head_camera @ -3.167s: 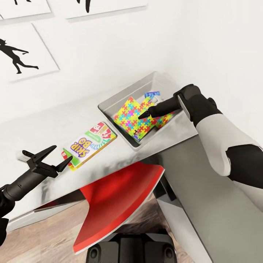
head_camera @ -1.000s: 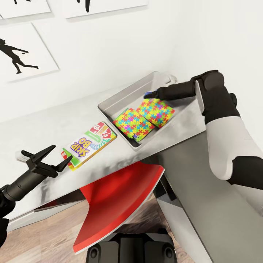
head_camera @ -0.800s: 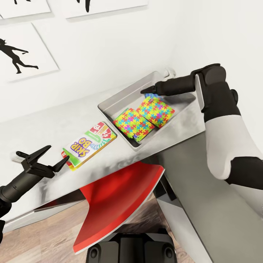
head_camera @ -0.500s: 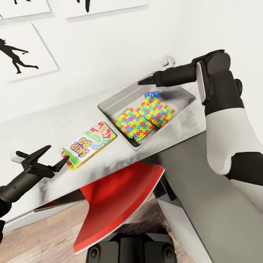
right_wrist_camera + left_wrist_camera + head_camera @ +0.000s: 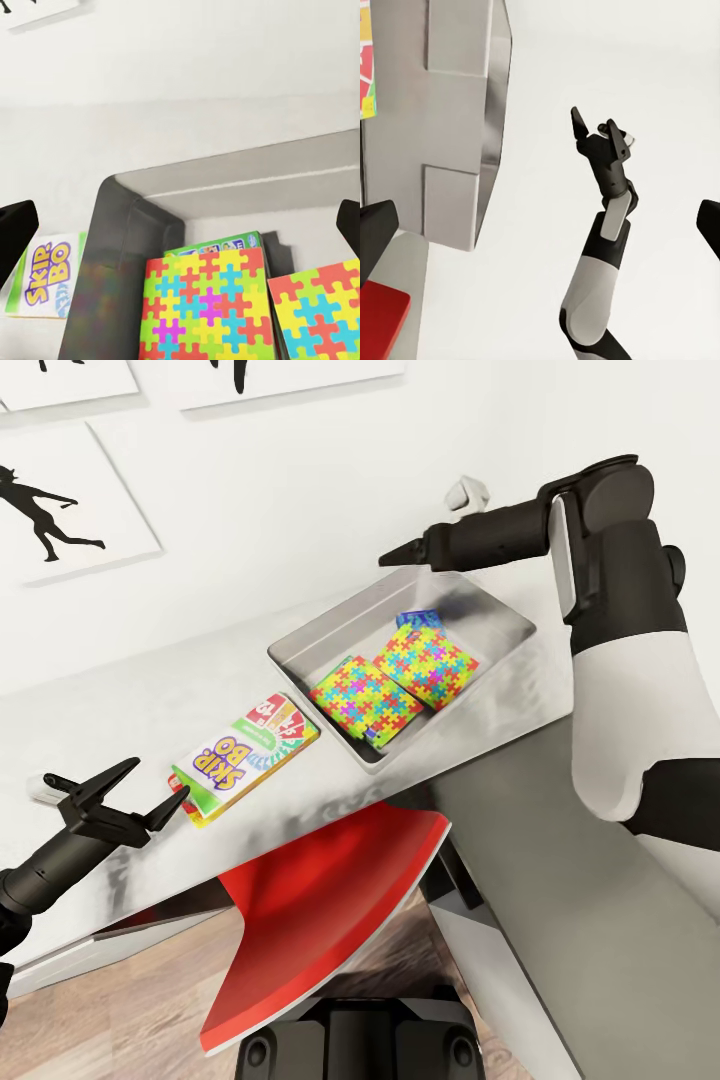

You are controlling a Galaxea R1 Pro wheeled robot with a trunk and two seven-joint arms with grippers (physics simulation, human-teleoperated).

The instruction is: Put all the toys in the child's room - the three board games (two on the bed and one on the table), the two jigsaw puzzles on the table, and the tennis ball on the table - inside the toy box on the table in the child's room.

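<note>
Right hand [image 5: 400,552]: raised above the far edge of the bin [image 5: 310,628]; fingers spread, as their tips at both edges of the right wrist view show; holds nothing
Left hand [image 5: 125,793]: spread and empty; hovers at the worktop's [image 5: 130,690] near edge, just beside the Skip-Bo box [image 5: 245,755]
Puzzles: both lie flat in the bin; one [image 5: 366,698] toward the Skip-Bo side, the other [image 5: 427,664] beside it, touching; a lettered game box [image 5: 214,247] lies under them, its edge showing
Bin: on the worktop, by the white wall
Skip-Bo box: flat on the worktop, outside the bin, near its end
Wall: black silhouette prints [image 5: 55,510]
Below worktop: red panel [image 5: 320,905]; plank floor [image 5: 120,1030]
</note>
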